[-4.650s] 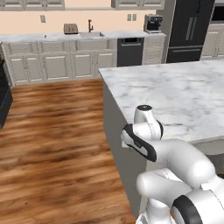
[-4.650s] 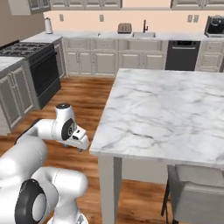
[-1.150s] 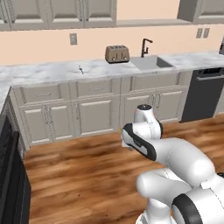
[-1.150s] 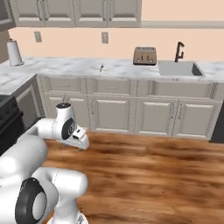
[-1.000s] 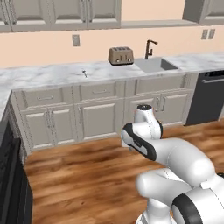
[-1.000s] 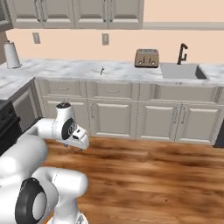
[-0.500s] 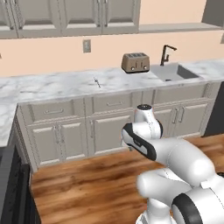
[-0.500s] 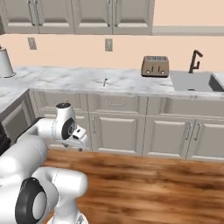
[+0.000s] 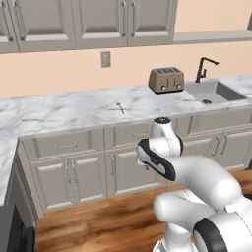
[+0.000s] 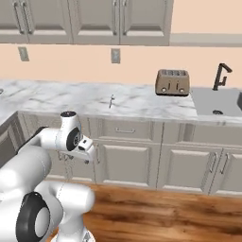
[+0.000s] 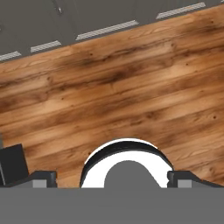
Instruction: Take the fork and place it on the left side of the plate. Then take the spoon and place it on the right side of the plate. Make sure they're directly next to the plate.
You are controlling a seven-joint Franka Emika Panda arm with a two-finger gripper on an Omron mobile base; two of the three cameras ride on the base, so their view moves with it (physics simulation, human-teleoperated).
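A slim grey utensil (image 9: 119, 106) (image 10: 111, 100) lies on the marble counter (image 9: 74, 110) (image 10: 71, 101) below the wall outlet. It is too small to tell whether it is the fork or the spoon. The plate is out of view. My arm is folded close to the base, well short of the counter. The gripper (image 11: 111, 178) points down at the wood floor, open, with its fingertips (image 11: 43, 177) far apart and nothing between them.
A toaster (image 9: 166, 79) (image 10: 172, 82) stands on the counter right of the utensil, then a sink with a dark faucet (image 9: 205, 69) (image 10: 221, 74). Grey cabinets (image 9: 88, 167) run under the counter. A dark stove corner (image 9: 10, 231) sits at the lower left. Wood floor (image 11: 113, 87) lies between base and cabinets.
The whole scene has shifted right and grown larger: the base has driven closer to the counter. The arm keeps its folded pose and the gripper stays open.
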